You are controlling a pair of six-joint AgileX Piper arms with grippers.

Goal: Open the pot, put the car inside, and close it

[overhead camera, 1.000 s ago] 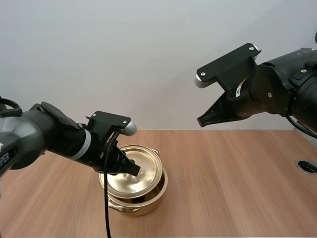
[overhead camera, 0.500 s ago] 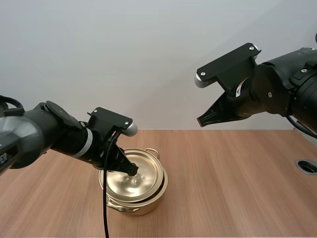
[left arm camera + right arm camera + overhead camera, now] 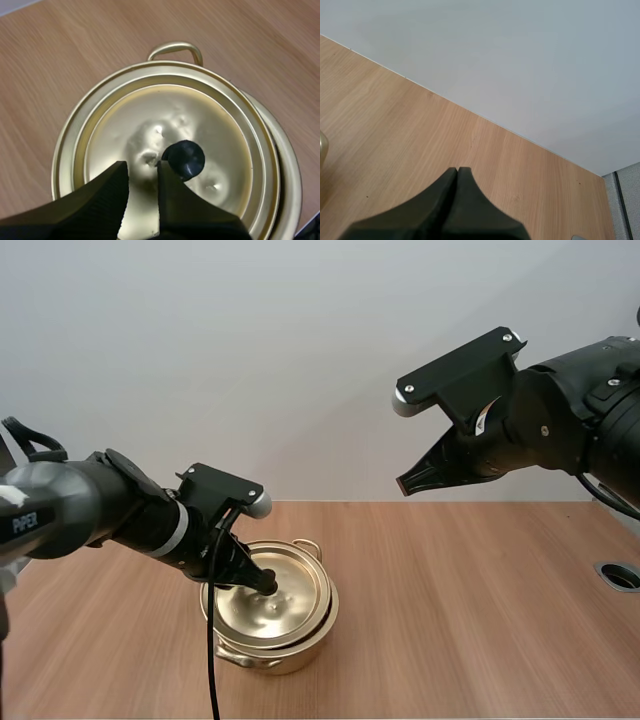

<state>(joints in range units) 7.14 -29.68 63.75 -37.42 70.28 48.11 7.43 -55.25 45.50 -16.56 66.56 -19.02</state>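
Observation:
A gold pot (image 3: pixel 277 652) stands on the wooden table (image 3: pixel 480 620), its gold lid (image 3: pixel 272 608) lying on it a little off-centre, so the pot's rim (image 3: pixel 289 172) peeks out on one side. My left gripper (image 3: pixel 262 585) hovers just over the lid (image 3: pixel 150 120). It is open (image 3: pixel 141 169) by a narrow gap, and the black knob (image 3: pixel 185 159) sits beside one fingertip, not between the two. My right gripper (image 3: pixel 405 483) hangs high above the table's middle, shut on nothing, one dark wedge (image 3: pixel 456 172) over bare wood.
A loop handle (image 3: pixel 175 49) sticks out from the pot's far side. A round metal-rimmed hole (image 3: pixel 620 575) sits in the table near its right edge. Bare wood stretches to the right of the pot.
The lid, tilted in the left gripper a second ago, now lies flat on the pot. The left fingers have let go of the knob and shifted slightly aside. The right arm stayed still.

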